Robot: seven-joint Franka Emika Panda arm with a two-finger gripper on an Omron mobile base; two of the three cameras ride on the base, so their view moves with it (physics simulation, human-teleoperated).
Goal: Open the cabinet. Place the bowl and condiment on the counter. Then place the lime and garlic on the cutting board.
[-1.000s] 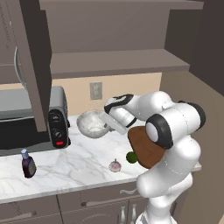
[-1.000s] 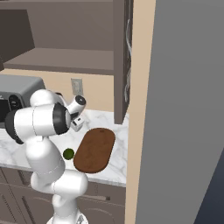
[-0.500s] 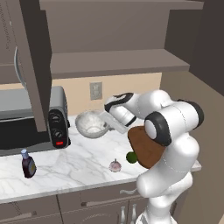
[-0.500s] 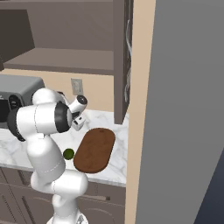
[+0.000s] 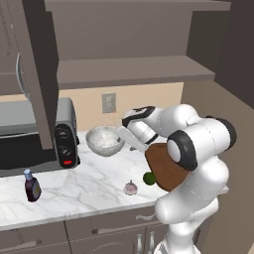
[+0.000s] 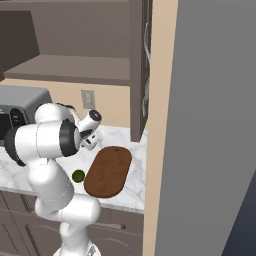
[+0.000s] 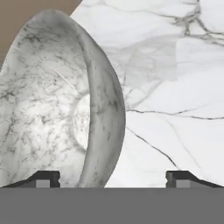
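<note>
Looking from the left base view first: the bowl (image 5: 104, 141) sits on the tabletop (image 5: 74, 188) just beside the toaster oven (image 5: 34, 136), and the end effector (image 5: 127, 137) is at its right rim, reaching in from the cutting board (image 5: 166, 166) side. The condiment (image 5: 32, 185) stands near the front edge, well apart to the left. The garlic (image 5: 130, 188) and the lime (image 5: 149, 178) lie on the marble below the arm, the lime touching or just beside the board's left edge, neither on it. The cabinet (image 5: 34, 69) door hangs open above.

From the right base view, the arm's white body hides the bowl; the lime (image 6: 78, 176) lies just left of the oval cutting board (image 6: 108, 171), whose long axis runs from the front edge toward the back wall.

In the hand view, the end effector (image 7: 113, 178) has its 2 tips spread wide and clamps nothing. The bowl (image 7: 61, 105) rim passes between the tips, nearer the left one, with bare marble tabletop (image 7: 175, 87) on the other side.

Judging by this, the bowl is set down and let go; the next thing to fetch, lime or garlic, lies back toward the robot and lower, so the hand would have to draw clear of the rim first.
</note>
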